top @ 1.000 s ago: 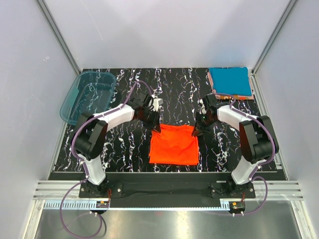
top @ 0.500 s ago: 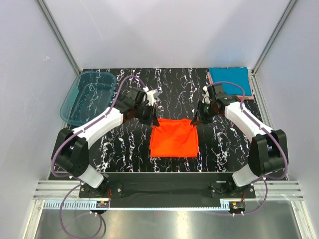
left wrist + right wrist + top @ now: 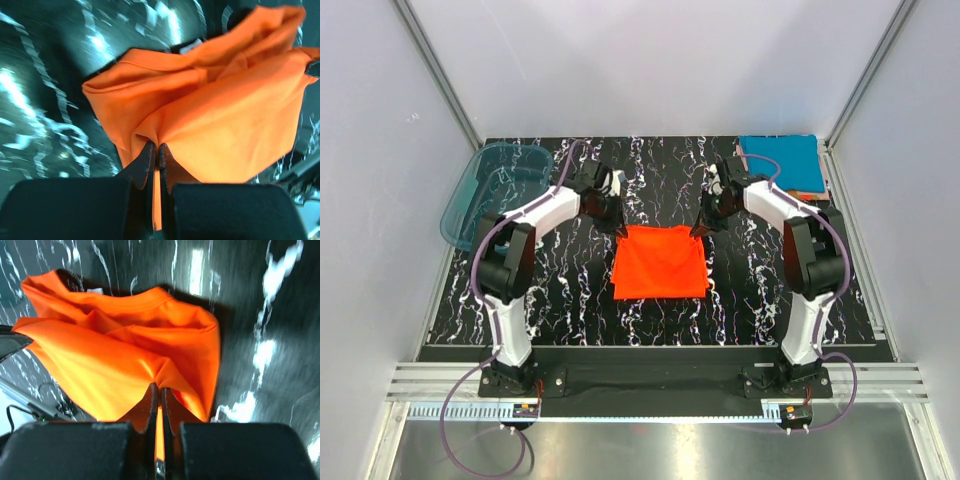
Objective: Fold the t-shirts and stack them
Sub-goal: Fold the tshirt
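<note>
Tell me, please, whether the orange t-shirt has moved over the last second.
Yes. The orange t-shirt has moved away from the robot, closer to the folded blue t-shirt in the far right corner.

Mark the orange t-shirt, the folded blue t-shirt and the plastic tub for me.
orange t-shirt (image 3: 660, 265): top view, middle of the cloth.
folded blue t-shirt (image 3: 780, 162): top view, centre of its top face.
plastic tub (image 3: 461, 205): top view, its left wall.
</note>
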`<act>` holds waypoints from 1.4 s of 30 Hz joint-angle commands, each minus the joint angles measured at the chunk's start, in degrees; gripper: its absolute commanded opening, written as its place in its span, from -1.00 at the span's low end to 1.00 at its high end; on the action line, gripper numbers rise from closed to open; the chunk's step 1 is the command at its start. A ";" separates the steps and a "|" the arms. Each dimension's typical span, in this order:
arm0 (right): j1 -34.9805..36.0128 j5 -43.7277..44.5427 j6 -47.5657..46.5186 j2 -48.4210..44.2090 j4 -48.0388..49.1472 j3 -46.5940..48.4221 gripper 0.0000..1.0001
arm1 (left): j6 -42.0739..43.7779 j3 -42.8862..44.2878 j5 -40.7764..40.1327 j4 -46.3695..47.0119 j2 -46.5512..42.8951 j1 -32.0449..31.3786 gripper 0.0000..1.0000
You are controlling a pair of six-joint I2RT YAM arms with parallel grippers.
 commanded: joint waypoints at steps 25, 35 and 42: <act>-4.65 6.65 -3.19 14.90 -11.74 27.85 0.22 | -0.83 20.19 -12.72 -8.89 7.11 4.90 -0.07; -4.12 -1.68 -3.63 4.89 -7.46 13.98 0.85 | -2.41 6.05 1.77 -0.55 -5.38 0.25 -0.08; -4.39 -7.75 -7.59 4.70 -1.65 8.87 1.00 | -4.97 -0.11 -1.64 1.82 -6.17 -0.46 -0.11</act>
